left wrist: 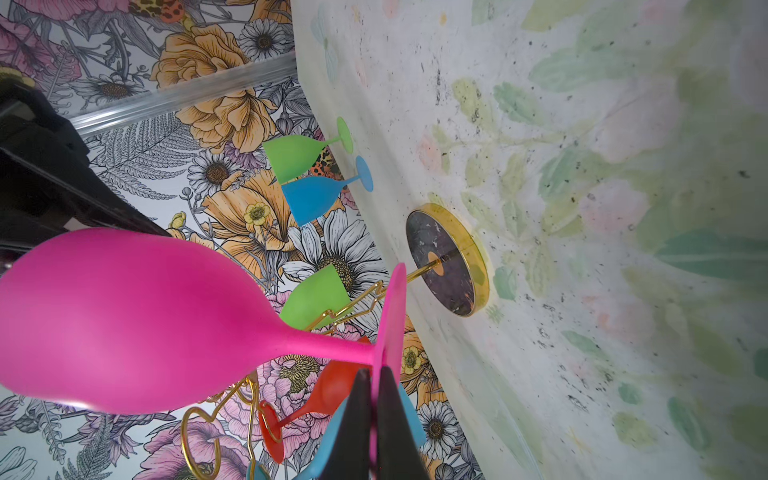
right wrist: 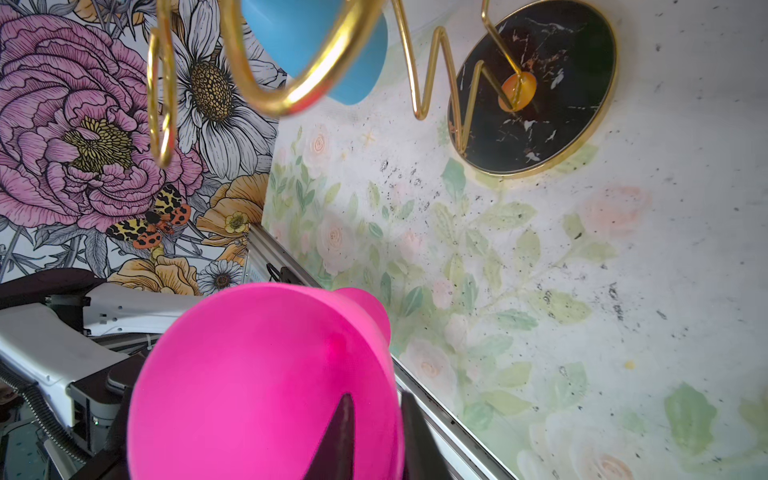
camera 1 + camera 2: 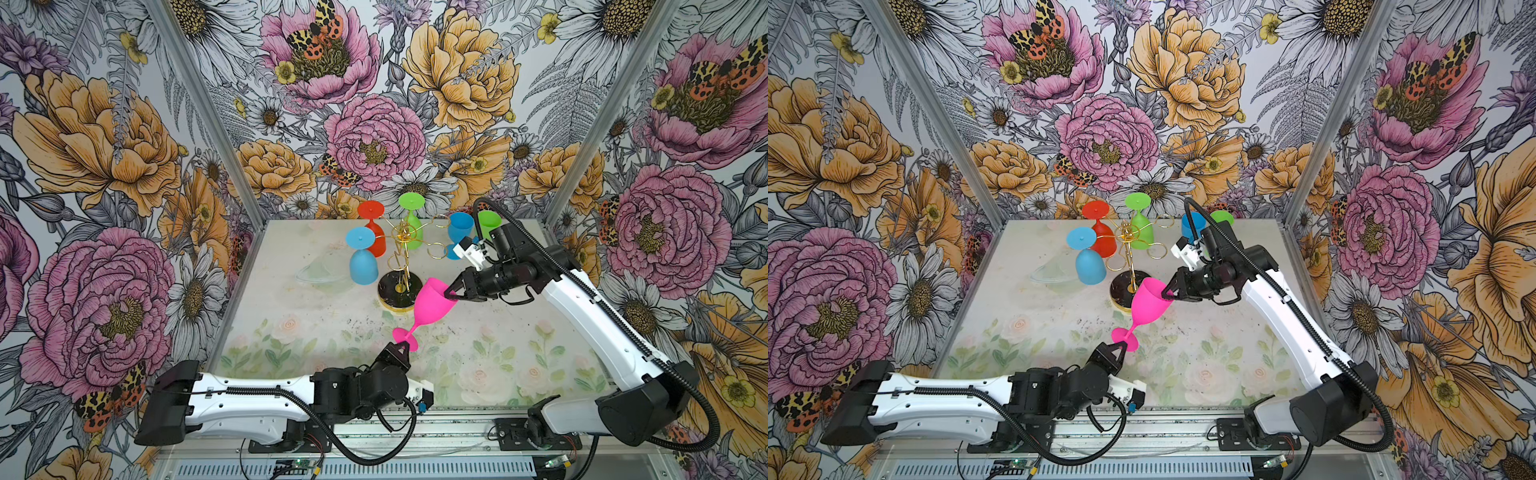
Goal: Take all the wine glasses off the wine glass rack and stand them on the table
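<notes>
Both top views: pink wine glass (image 3: 432,305) off the rack (image 3: 392,289), tilted in air before its base; left gripper (image 3: 401,345) pinches its foot; right gripper (image 3: 451,294) straddles the rim; only my right wrist view shows one finger (image 2: 338,436) inside the bowl; open table (image 3: 498,332) beneath; the left wrist view crops the bowl.

Bright, even light, faint shadows; the nearest rack hook (image 2: 286,104) seems defocused.
</notes>
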`<state>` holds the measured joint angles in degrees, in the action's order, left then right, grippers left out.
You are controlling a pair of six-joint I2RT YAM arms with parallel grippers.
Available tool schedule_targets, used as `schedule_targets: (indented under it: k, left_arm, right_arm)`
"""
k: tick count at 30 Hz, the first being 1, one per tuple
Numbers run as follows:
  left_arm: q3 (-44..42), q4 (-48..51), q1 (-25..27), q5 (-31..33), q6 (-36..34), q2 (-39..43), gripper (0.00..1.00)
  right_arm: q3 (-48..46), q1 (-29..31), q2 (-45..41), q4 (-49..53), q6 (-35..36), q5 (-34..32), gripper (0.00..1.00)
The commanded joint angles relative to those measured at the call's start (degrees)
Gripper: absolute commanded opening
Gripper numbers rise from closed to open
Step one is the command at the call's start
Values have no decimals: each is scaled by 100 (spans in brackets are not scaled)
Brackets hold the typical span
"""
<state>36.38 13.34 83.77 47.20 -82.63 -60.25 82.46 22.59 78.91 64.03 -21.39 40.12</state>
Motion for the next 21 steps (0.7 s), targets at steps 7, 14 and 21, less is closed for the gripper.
schedule_targets:
  k: [7,14,21]
  left_arm:
    - [-70,-332,-52,246,-211,-155,10]
    - [-125,-324,-16,171,-200,-143,42]
    - [-83,-34,-56,-19,611,-33,74]
  right_arm:
    - [-96,47,3,26,162,-364,5]
    - [-160,11,-44,20,214,-565,0]
    - [-59,-159,-229,4,240,-1652,0]
